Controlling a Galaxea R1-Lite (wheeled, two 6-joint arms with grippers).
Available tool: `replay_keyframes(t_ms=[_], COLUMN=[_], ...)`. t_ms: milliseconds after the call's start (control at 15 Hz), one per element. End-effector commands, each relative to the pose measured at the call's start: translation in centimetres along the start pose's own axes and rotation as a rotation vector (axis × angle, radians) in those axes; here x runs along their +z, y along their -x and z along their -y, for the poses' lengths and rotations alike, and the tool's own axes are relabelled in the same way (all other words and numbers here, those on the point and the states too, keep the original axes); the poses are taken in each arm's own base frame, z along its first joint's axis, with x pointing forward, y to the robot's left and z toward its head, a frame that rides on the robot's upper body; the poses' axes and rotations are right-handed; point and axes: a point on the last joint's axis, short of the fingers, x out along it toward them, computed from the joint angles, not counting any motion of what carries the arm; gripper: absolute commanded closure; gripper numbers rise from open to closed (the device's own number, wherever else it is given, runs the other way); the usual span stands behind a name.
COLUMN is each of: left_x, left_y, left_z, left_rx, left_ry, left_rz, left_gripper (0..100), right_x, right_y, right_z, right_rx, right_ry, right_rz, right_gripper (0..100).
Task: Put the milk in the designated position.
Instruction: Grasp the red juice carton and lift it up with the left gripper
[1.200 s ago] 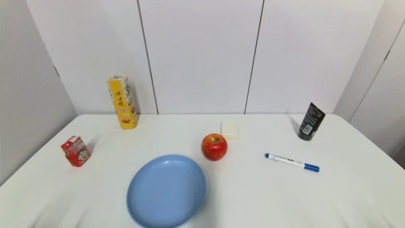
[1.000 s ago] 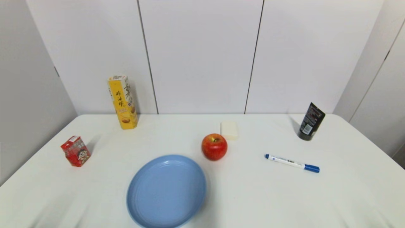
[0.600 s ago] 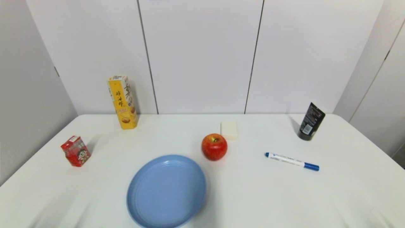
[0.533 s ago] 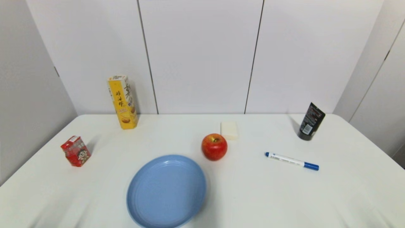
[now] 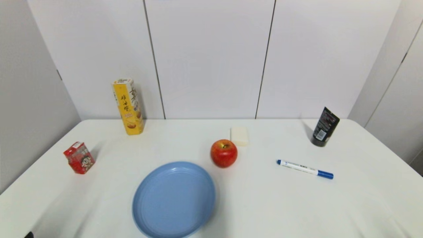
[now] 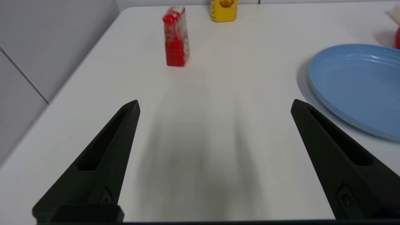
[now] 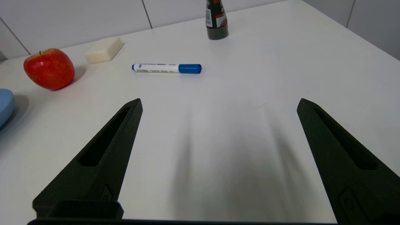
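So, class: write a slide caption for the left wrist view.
Open left claw faces the milk, blue plate beside.

The left wrist view's edge crops the yellow box and apple.

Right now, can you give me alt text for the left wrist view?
The open left gripper hovers low over the white table, facing the small red milk carton standing upright farther off. A blue oval plate lies to one side.
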Motion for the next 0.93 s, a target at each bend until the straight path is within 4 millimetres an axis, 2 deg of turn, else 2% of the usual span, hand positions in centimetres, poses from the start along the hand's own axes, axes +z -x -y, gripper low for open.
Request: replay_keyframes(t_ms=[67, 200, 267, 400, 533, 667, 933], left_x=[8.1, 8.9, 9.0, 8.1, 7.4, 6.2, 4.4], left_y=[-7.6, -11.7, -13.1, -17.3, -19.9, -21.4, -21.2], left_z=[-1.2, -1.5, -1.6, -1.9, -2.4, -3.1, -3.1], left_rx=[0.047, 0.045, 0.044, 0.052, 0.070, 0.102, 0.118], left_ry=[-0.081, -0.081, -0.079, -0.055, -0.042, -0.034, 0.039], left_rz=[-0.166, -0.204, -0.209, -0.229, -0.215, -0.198, -0.173], left_gripper=[0, 0, 0, 0, 0, 0, 0], right_x=[0.0, 0.0, 0.0, 0.0, 0.0, 0.0, 0.0], right_y=[0.0, 0.0, 0.0, 0.0, 0.0, 0.0, 0.0], right_z=[0.0, 0.0, 0.0, 0.0, 0.0, 0.0, 0.0], right_rx=[-0.001, -0.001, -0.001, -0.001, -0.001, -0.001, -0.001], right_ry=[-0.001, -0.001, -0.001, -0.001, -0.001, -0.001, -0.001], right_rz=[-0.003, -0.001, -0.001, -0.003, -0.001, -0.003, -0.003], right_gripper=[0, 0, 0, 0, 0, 0, 0])
